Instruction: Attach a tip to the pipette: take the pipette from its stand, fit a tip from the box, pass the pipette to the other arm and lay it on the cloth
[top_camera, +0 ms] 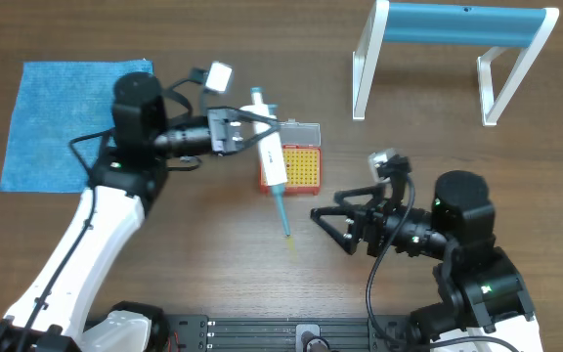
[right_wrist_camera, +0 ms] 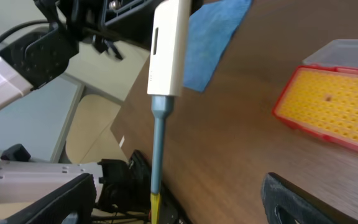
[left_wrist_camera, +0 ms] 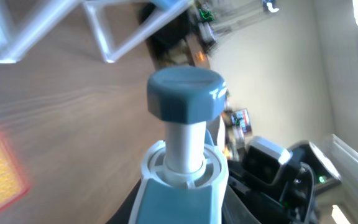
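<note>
the left gripper is pinching the white and blue plastic pipette by its fat upper part, jaws pressed tight on it. the pipette seems lifted above the brown wooden table, in the middle, just beside the red box of yellow tips. a thin yellow tip sits on its thin end, which points to the near side. the right gripper waits near and to the right, jaws spread wide with nothing in them, apart from the pipette. the blue and white stand is far off on the right. the fuzzy blue cloth lies flat at the far left. it looks like the job left is to lay the pipette on the cloth. to do that well, the left arm should keep its squeeze firm, swing left slowly, come down low over the middle of the cloth, tip the pipette flat, and only then let go, so the yellow tip does not bump or pop off.
</note>
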Robot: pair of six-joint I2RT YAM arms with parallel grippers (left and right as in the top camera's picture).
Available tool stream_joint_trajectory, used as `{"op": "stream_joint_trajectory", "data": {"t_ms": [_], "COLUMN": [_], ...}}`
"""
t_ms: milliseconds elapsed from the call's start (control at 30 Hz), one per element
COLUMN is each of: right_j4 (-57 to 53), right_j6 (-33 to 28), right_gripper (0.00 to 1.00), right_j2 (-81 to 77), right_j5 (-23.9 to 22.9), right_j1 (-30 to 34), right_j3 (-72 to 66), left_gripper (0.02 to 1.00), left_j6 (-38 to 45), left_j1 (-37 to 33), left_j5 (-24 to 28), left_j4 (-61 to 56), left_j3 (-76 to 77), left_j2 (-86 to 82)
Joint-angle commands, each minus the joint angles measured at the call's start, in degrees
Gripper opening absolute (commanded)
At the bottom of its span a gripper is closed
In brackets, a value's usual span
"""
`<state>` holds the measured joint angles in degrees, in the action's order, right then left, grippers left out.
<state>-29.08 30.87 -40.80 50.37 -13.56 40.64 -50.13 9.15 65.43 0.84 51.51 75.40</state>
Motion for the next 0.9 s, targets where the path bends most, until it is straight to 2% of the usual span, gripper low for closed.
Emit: {"op": "stream_joint_trajectory", "data": {"t_ms": [33, 67, 133, 233, 267, 300, 367, 433, 533, 600, 700, 900], "right_j4": [-6.16, -7.43, -8.17, -8.22, -8.22, -8.22, -8.28, -8.28, -8.22, -8.20, -8.20, -8.20], "right_j6": [-5.38, -5.53, -5.51, -5.51, -5.49, -5.35, -5.05, -5.07, -4.04, 1.14, 3.89, 4.04], "right_gripper": [0.862, 0.862, 0.862, 0.858, 0.862, 0.862, 0.864, 0.864, 0.862, 0.866, 0.864, 0.864], "right_j2": [0.17, 0.17, 0.13, 0.13, 0.13, 0.13, 0.11, 0.09, 0.00, -0.26, -1.14, -4.81], "right_j5": [2.80, 2.27, -1.33, -10.43, -13.16, -16.98, -20.11, -24.94, -25.90, -25.90, -25.92, -25.92], "right_j1": [9.16, 10.25, 11.41, 11.41, 11.39, 11.39, 11.39, 11.39, 11.39, 11.39, 11.39, 11.34], "right_j3": [0.52, 0.52, 0.52, 0.52, 0.52, 0.52, 0.52, 0.50, 0.50, 0.50, 0.50, 0.50], "left_gripper": [0.025, 0.025, 0.027, 0.025, 0.025, 0.027, 0.025, 0.027, 0.027, 0.029, 0.027, 0.027], "left_j6": [26.58, 34.01, 42.75, 52.24, 52.94, 53.64, 54.80, 57.75, 61.77, 65.40, 67.45, 68.43], "left_j1": [-13.11, -16.11, -21.59, -31.93, -33.70, -36.22, -37.05, -36.00, -34.49, -32.39, -30.69, -30.60], "left_j5": [-13.20, -20.28, -30.77, -41.88, -44.09, -48.98, -57.02, -68.13, -68.91, -74.44, -74.27, -74.01], "left_j4": [35.80, 48.06, 62.69, 77.72, 79.91, 83.14, 85.74, 86.42, 80.94, 77.48, 74.27, 74.73], "left_j3": [6.21, 10.05, 18.08, 38.29, 43.89, 56.87, 73.20, 86.07, 89.94, 89.94, 89.92, 89.79], "left_j2": [-0.02, 0.02, 1.44, 12.74, 16.76, 25.99, 38.93, 50.49, 59.23, 63.47, 67.12, 73.11]}}
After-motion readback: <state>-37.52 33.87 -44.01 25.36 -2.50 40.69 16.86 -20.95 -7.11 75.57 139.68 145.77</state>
